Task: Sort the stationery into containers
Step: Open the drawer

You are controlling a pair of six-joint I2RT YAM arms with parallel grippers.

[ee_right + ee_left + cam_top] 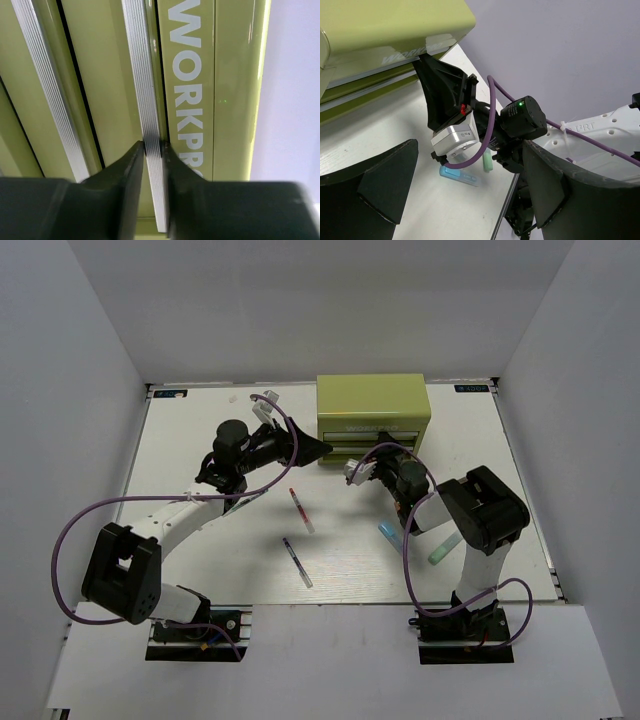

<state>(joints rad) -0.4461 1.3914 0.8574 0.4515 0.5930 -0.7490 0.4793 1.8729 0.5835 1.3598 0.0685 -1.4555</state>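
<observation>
The olive tool chest (372, 405) stands at the back of the table. My right gripper (377, 454) is at its front, shut on the upper drawer's silver handle (150, 100), just beside the white lettering; its fingertips (135, 155) pinch the handle. My left gripper (314, 447) is open and empty, hovering by the chest's left front corner (395, 40). A red-tipped pen (300, 510), a purple-tipped pen (297, 562), a blue marker (386, 530) and a pale green stick (438, 552) lie on the table. The left wrist view also shows the blue marker (454, 175) and the green stick (488, 163).
The lower drawer's silver handle (50, 100) runs parallel to the gripped one. The right arm's wrist and purple cable (485, 125) hang between my left gripper's fingers (385, 185) and the blue marker and green stick. White walls enclose the table on three sides.
</observation>
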